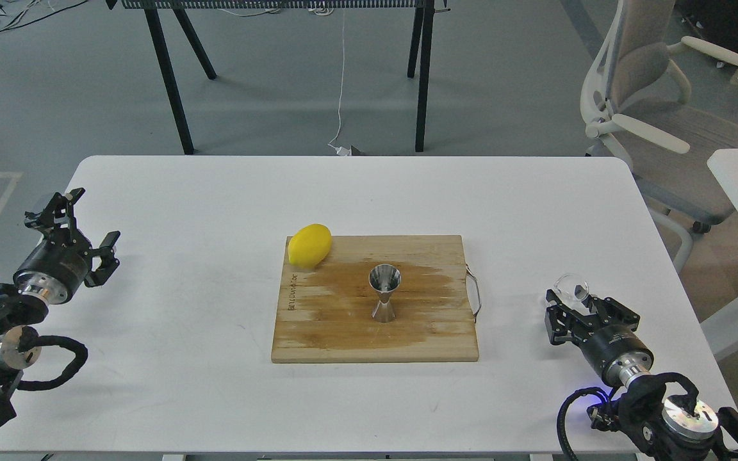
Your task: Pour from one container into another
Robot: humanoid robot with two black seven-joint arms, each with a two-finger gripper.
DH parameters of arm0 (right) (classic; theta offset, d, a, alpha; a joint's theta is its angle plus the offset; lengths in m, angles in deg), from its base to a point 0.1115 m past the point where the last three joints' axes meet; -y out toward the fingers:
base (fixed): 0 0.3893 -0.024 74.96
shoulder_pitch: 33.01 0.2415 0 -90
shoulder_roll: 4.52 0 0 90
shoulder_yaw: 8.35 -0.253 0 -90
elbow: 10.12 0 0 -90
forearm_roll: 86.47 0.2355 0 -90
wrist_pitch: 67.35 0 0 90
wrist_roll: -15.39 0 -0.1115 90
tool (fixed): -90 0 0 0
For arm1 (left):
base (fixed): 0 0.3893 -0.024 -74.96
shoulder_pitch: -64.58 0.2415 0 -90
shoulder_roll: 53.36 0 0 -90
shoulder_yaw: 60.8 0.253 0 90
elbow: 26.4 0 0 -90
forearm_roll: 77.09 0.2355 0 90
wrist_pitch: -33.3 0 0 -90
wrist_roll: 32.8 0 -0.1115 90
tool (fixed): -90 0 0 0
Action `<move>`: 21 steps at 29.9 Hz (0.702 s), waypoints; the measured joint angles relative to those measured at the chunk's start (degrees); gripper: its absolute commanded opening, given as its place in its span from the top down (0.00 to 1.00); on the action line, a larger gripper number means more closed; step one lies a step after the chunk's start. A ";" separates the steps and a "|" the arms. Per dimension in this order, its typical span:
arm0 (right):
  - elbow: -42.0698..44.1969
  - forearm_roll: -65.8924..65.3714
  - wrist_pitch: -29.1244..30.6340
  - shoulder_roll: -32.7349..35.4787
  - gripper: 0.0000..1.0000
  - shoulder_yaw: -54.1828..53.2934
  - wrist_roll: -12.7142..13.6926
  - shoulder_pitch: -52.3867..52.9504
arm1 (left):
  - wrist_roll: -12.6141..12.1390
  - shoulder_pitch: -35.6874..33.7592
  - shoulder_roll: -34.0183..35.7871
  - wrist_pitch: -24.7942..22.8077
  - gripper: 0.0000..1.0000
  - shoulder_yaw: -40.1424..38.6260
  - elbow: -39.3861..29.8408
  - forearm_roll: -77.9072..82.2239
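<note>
Head view shows the main danger on my right side: the clear glass cup [572,288] sits at the very tip of my right gripper [566,306], and with a shallow hold it could slip or tip when I carry it across, spilling short of the target. The steel jigger [385,293] is narrow-waisted and stands upright on a small foot near the middle of the wooden cutting board [343,333], so a nudge from the cup or my fingers would likely topple it, and its small mouth leaves little margin for aim. The cup lies just beyond my right fingers, touching or between their tips; I cannot tell whether they are closed on it. It stays well apart from the jigger. My left gripper [87,227] hovers at the left table edge, fingers spread and holding nothing. The lemon [309,245] rests on the board's far left corner.
</note>
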 measured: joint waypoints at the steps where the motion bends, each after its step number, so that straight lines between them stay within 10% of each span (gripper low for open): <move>1: 0.00 0.00 0.00 0.00 0.01 -0.01 0.00 0.00 | 0.00 0.00 0.00 0.00 0.01 0.00 0.00 0.00; 21: -0.16 0.09 0.20 0.00 0.01 -0.02 0.00 0.00 | 0.00 0.10 0.00 0.00 0.01 0.00 0.00 -0.03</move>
